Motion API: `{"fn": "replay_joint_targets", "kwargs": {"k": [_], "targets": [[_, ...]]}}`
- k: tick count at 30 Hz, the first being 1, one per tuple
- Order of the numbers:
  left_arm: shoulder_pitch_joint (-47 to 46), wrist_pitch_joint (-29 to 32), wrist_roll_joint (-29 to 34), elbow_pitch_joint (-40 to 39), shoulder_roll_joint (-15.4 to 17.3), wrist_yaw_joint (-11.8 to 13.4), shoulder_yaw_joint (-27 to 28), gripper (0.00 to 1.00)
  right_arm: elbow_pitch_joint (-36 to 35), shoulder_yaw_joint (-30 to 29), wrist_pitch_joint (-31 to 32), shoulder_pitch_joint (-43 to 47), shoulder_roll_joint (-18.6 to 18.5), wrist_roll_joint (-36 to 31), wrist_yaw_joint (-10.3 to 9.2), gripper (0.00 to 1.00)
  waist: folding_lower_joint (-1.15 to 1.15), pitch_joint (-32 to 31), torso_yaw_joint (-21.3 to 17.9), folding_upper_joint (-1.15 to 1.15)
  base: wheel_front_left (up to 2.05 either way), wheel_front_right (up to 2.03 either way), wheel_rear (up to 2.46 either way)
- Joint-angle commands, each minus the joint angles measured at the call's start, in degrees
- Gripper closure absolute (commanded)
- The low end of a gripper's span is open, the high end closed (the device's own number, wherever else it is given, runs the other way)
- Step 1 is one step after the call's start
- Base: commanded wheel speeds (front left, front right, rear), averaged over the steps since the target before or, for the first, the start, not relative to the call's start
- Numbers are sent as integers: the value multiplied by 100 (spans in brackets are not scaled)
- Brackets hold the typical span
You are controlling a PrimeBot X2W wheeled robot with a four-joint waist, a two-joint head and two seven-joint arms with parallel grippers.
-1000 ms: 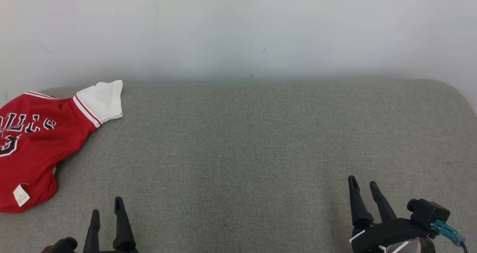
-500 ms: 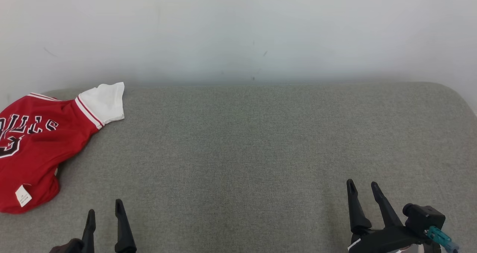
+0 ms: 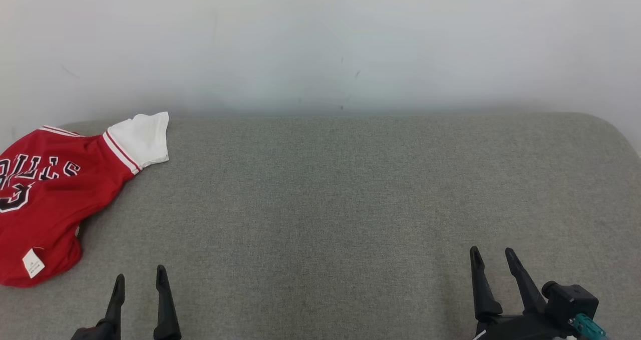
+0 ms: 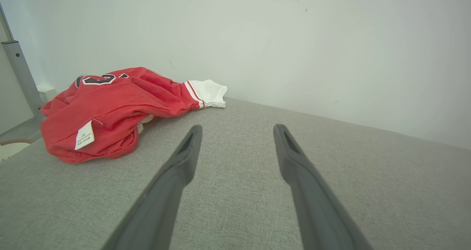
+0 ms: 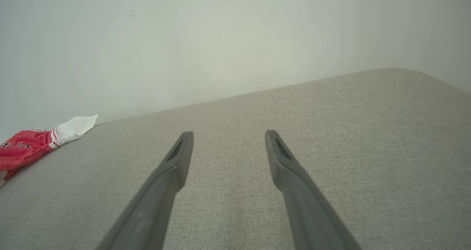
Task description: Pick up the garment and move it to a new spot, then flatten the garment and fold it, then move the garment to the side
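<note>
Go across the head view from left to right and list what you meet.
Red jersey → left gripper, jaws open → bare stretch of grey fabric surface → right gripper, jaws open. The jersey's white sleeve is left out because it sits straight above the left gripper.

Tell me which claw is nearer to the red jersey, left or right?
Left. The left claw is open close to the near edge of the red jersey, not touching it. The right claw is open far across the grey surface.
</note>
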Motion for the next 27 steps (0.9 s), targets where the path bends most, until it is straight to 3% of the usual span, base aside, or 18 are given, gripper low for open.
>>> {"fn": "replay_joint_targets", "kwargs": {"k": [1, 11, 27], "targets": [[31, -59, 166, -48, 49, -37, 8, 0, -82, -31, -66, 3, -25, -133, -7, 0, 0, 1, -1, 0, 0, 0, 0], [127, -134, 598, 0, 127, -298, 94, 0, -146, -92, -224, 137, -25, -492, -8, 0, 0, -21, 0, 0, 0, 0, 0], [250, -247, 1356, -72, 40, -335, 136, 0, -184, -54, -448, 317, -26, -927, -10, 0, 0, -58, -4, 0, 0, 0, 0]]}}
